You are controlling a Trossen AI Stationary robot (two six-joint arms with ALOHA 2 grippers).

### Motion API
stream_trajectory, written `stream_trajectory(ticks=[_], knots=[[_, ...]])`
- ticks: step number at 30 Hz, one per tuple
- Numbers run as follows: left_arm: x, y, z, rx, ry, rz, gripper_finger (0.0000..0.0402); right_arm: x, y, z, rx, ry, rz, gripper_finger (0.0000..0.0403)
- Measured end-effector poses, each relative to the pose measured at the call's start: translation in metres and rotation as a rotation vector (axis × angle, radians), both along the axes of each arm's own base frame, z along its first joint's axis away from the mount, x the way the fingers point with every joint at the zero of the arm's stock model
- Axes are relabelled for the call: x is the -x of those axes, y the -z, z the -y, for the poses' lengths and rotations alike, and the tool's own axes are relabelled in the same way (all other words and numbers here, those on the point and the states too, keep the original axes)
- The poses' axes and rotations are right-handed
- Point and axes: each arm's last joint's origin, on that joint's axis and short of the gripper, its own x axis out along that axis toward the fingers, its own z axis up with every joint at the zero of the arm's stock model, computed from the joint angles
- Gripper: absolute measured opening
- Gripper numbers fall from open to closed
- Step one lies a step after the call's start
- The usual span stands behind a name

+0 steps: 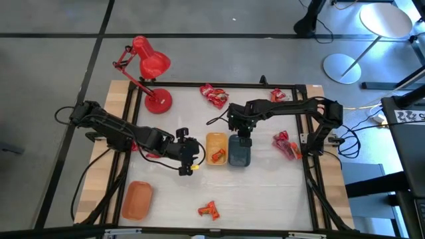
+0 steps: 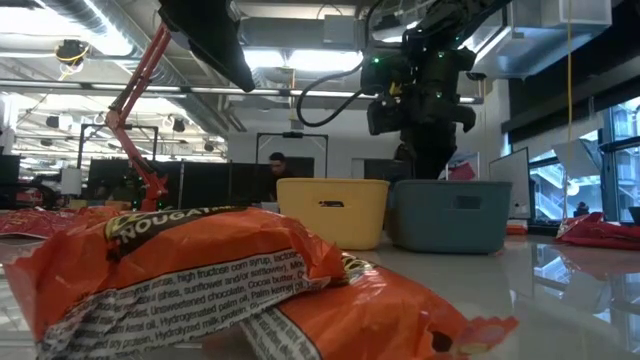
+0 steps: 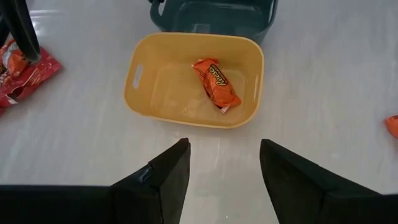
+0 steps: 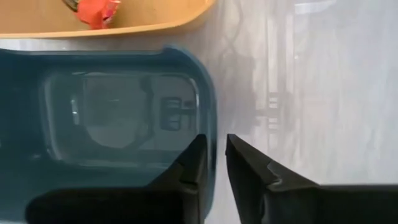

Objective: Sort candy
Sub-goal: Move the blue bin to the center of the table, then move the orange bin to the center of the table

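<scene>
An orange-wrapped candy (image 3: 216,81) lies in the yellow tray (image 3: 149,93). My left gripper (image 3: 224,149) hovers open just left of that tray (image 1: 208,138). My right gripper (image 4: 216,140) is at the far end of the empty grey tray (image 4: 37,180), with a narrow gap between its fingers. It hangs over that tray (image 2: 450,215) in the low view. Loose candies lie at the far edge (image 1: 214,96), the far right (image 1: 277,95), the right (image 1: 285,145) and the near middle (image 1: 209,210). That near one (image 2: 200,270) fills the low view's foreground. My right gripper points down and stands astride the grey tray's far end wall (image 4: 212,106), one finger (image 4: 193,165) inside the tray and one (image 4: 249,171) outside. A strip of table shows between wall and outer finger. I cannot tell whether either finger touches the wall.
An orange tray (image 1: 136,199) sits at the near left corner. The red desk lamp (image 1: 151,63) stands at the far left, its base (image 1: 159,101) on the table. A black frame (image 1: 305,133) borders the white mat. Open mat lies between the trays and the near edge.
</scene>
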Motion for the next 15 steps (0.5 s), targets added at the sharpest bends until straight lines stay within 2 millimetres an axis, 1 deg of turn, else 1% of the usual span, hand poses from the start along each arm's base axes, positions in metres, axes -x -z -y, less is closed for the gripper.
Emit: stream_trajectory(ticks=[9,15], knots=[[0.000,0.000,0.000,0.000,-0.001,0.000,0.0184,0.001,-0.002,0.001,0.032,0.006,-0.019,0.0097],[0.000,0.000,0.000,0.004,-0.005,0.001,0.0184,-0.002,-0.028,0.001,0.014,0.000,-0.054,0.0101]])
